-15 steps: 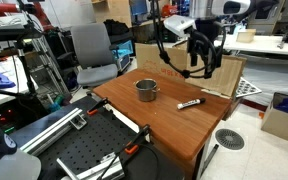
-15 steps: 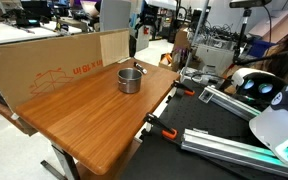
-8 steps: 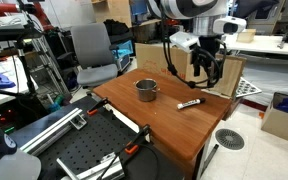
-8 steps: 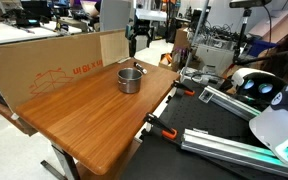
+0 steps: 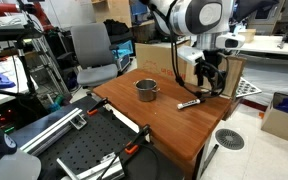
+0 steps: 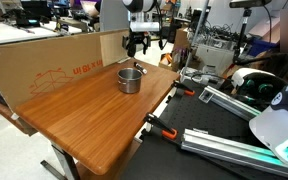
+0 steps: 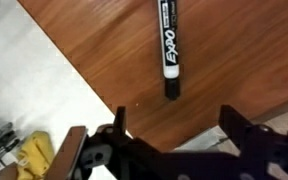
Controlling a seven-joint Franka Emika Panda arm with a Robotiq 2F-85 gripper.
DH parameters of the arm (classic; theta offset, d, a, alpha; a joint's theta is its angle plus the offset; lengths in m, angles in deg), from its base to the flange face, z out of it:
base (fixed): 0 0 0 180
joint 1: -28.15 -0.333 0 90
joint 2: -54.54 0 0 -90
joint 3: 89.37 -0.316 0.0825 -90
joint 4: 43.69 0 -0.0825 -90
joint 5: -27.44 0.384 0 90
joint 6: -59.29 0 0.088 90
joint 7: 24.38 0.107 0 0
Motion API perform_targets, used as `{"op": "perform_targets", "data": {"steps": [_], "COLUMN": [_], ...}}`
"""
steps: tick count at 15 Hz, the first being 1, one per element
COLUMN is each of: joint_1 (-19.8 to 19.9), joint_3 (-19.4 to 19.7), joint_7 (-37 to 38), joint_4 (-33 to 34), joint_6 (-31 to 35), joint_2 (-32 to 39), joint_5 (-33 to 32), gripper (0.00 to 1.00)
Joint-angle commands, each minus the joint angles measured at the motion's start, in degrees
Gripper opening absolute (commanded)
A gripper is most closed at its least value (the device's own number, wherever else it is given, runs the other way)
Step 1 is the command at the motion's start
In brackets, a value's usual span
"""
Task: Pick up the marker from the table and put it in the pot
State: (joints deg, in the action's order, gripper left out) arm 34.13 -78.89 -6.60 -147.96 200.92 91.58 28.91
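Slim black marker with a white label (image 7: pixel 170 45) lies flat on the reddish-brown wooden tabletop (image 7: pixel 104 40), ungripped. In the wrist view its long axis runs 12-to-6. The jaws are spread wide and empty, with nothing between them, and the marker sits at 12 o'clock of the gap. The opening looks set across the barrel, probably so that closing pinches the marker's sides. Judged step: lining up before the descent.

Small round silver metal pot (image 5: pixel 147 90) stands upright with its mouth open, at about 10 o'clock of the marker (image 5: pixel 189 103) and well apart from it. It is likely left there as the drop target.

The wrist view gives the jaw spread, the marker's heading and the tabletop edge toward 9 o'clock, but no pot. An exterior view shows the jaws hanging above the marker at about 1 o'clock, apart from it, with the tabletop (image 5: pixel 174 125) bare around it. In an exterior view the pot (image 6: pixel 130 80) sits on the tabletop (image 6: pixel 94 115) with the jaws beyond it at 12 o'clock. I can make out the marker there.
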Motion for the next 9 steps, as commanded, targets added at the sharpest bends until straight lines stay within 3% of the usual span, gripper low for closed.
{"op": "perform_targets", "data": {"steps": [1,7,8,9], "joint_1": [-1.53,-2.78,-2.91,-2.99], "joint_3": [1.34,2.25,2.38,2.42], "joint_7": [2.01,2.60,2.57,2.49], "joint_4": [3.97,5.88,6.04,6.33], "joint_6": [-1.74,-1.77,-1.86,-1.92], "joint_2": [3.97,8.38,8.74,8.94], "joint_5": [-1.01,-1.82,-1.81,-1.77], "gripper": [1.00,0.99,0.74,0.74]}}
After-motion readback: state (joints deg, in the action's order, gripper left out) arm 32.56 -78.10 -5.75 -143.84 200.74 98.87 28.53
